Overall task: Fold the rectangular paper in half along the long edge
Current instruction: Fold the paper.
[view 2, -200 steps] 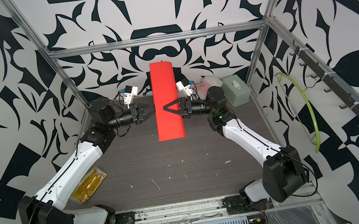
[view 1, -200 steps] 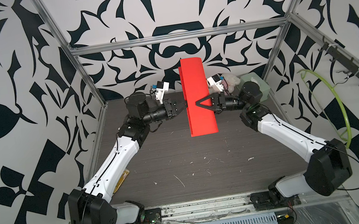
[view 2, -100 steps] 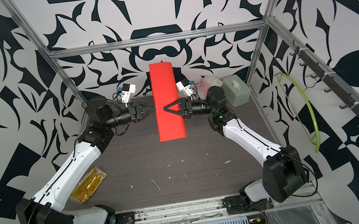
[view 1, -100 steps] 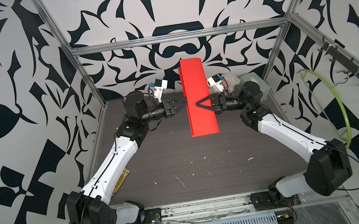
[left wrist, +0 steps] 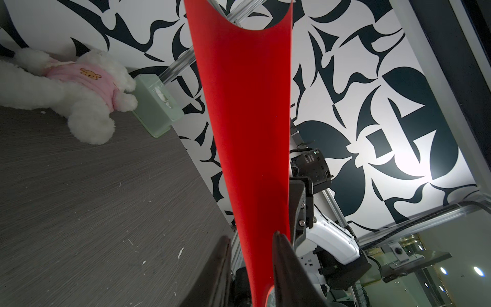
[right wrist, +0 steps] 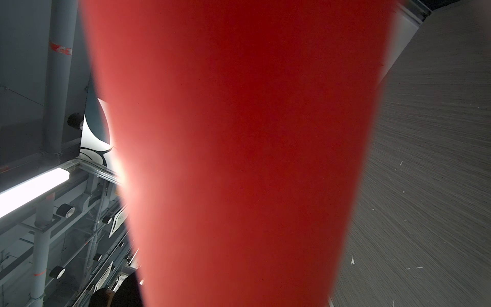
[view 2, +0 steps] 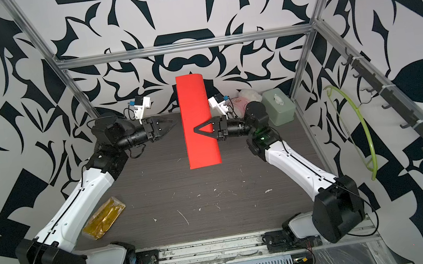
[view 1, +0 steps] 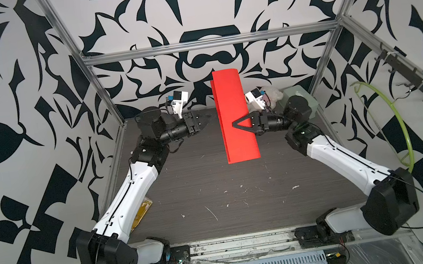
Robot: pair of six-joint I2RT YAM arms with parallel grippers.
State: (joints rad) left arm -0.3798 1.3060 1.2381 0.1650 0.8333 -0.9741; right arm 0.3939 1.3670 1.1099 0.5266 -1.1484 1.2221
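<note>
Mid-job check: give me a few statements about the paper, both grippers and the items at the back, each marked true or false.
1. The right gripper holds the paper up off the table. True.
2. The left gripper is clamped on the paper. False: it is open and clear of the paper, off to one side.
3. The fold is pressed flat. False: the paper is only bent over, and its layers stand apart at one end.
4. The bear lies beside the box. True.

The paper (view 1: 229, 93) is plain bright red; walls (view 1: 1, 83) carry a black-and-white leaf pattern; table (view 1: 212, 183) is dark grey, fine-grained; bear (left wrist: 87, 114) is white, shirt (left wrist: 79, 77) pink; box (left wrist: 154, 106) pale green; packet (view 2: 105, 222) amber-yellow.
</note>
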